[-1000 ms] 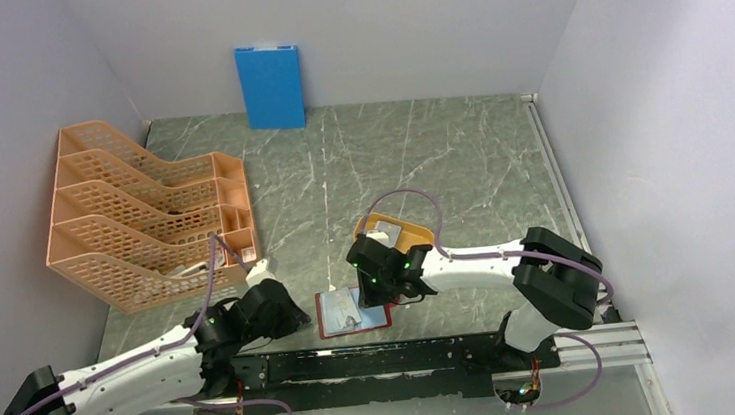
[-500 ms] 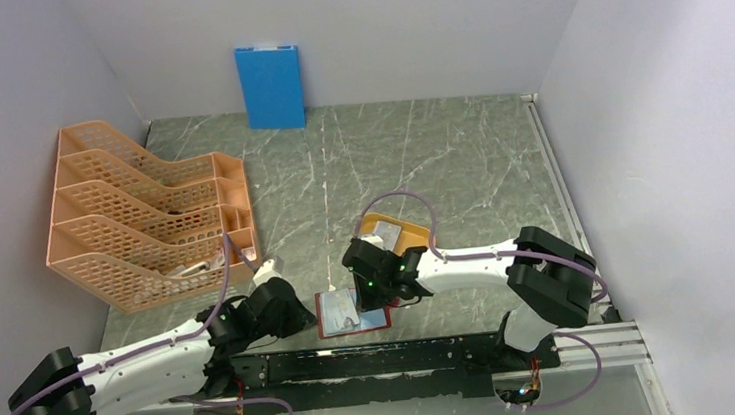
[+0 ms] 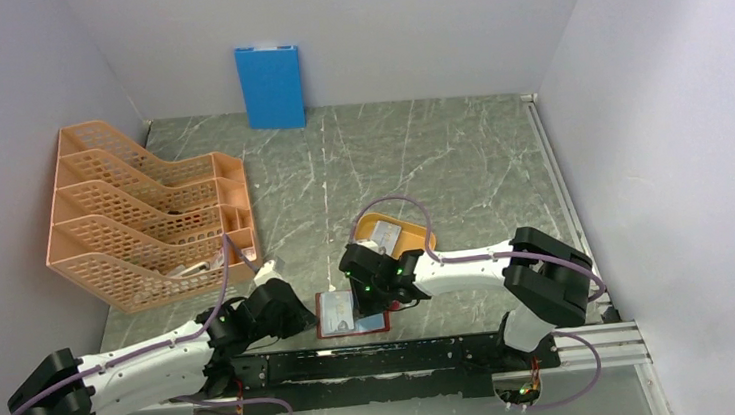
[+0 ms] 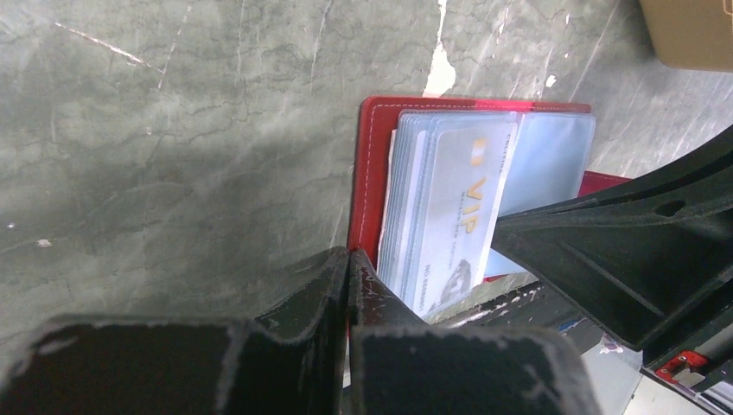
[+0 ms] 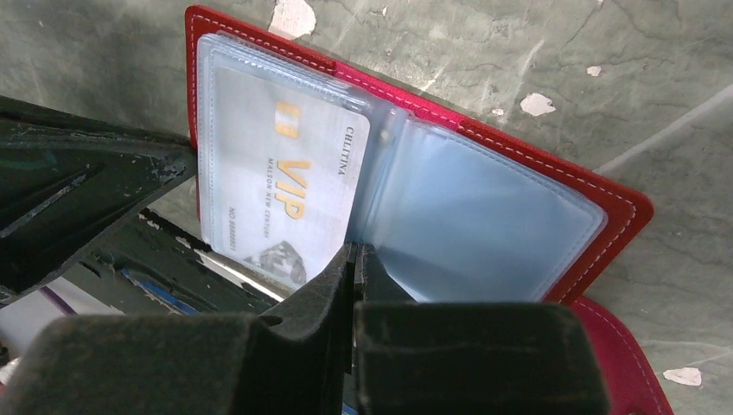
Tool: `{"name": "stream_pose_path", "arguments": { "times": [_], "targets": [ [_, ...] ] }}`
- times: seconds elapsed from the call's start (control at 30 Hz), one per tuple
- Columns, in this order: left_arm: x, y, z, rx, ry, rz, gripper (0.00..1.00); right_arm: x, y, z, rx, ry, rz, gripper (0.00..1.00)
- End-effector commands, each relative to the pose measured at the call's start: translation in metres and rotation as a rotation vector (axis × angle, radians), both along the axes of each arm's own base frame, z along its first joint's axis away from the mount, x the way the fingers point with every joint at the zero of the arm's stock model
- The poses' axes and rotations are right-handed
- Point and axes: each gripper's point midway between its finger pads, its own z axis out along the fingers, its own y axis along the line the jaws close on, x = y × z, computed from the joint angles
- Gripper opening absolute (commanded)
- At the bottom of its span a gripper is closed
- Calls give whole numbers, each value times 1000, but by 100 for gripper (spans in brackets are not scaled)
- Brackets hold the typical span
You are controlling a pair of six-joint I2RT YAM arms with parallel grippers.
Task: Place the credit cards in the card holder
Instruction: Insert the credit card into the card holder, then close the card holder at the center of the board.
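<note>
The dark-red card holder (image 3: 376,322) lies open near the table's front edge, its clear sleeves facing up (image 5: 484,225). A pale blue credit card (image 5: 277,190) marked VIP sits in the left sleeve stack (image 4: 458,207). My right gripper (image 5: 354,252) is shut at that card's lower right corner, with a thin edge between its jaws. My left gripper (image 4: 348,257) is shut on the holder's red cover (image 4: 373,164) at its left near corner. From above, both grippers (image 3: 298,319) (image 3: 369,293) flank the holder.
A yellow-orange tray (image 3: 411,236) with a pale card-like piece in it stands just behind the right gripper. An orange mesh file rack (image 3: 144,222) fills the left side. A blue board (image 3: 271,85) leans on the back wall. The black rail (image 3: 407,355) runs just in front of the holder.
The right gripper has crept left and nearer over the holder and its jaws have closed. The left arm's elbow swung right early on, then held still.
</note>
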Motion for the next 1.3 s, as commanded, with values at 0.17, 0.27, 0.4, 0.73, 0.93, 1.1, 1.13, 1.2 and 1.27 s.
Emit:
{"name": "stream_pose_path", "arguments": {
  "times": [0.17, 0.27, 0.4, 0.73, 0.93, 1.1, 1.13, 1.2, 1.27],
  "targets": [
    [-15, 9, -18, 39, 53, -41, 7, -5, 21, 14, 105, 9, 17, 4],
    [-13, 7, -15, 34, 46, -42, 7, -5, 23, 15, 118, 11, 15, 4],
    [-9, 12, -11, 74, 34, -29, 7, -1, 8, 17, 56, -14, -10, 5],
    [10, 26, 28, 133, -98, -1, 21, 8, -62, 71, -32, -166, -108, 44],
    [10, 22, 30, 128, -104, -22, 24, 6, -103, 50, -91, -157, -223, 57],
    [10, 22, 27, 127, -100, -24, 24, 11, -102, 38, -95, -152, -258, 56],
    [10, 22, 26, 131, -99, -25, 24, 13, -101, 35, -96, -152, -262, 56],
    [9, 23, 23, 138, -92, -28, 24, 17, -102, 31, -101, -154, -279, 53],
    [7, 23, 20, 140, -84, -31, 24, 21, -101, 26, -95, -151, -291, 49]
  ]
}}
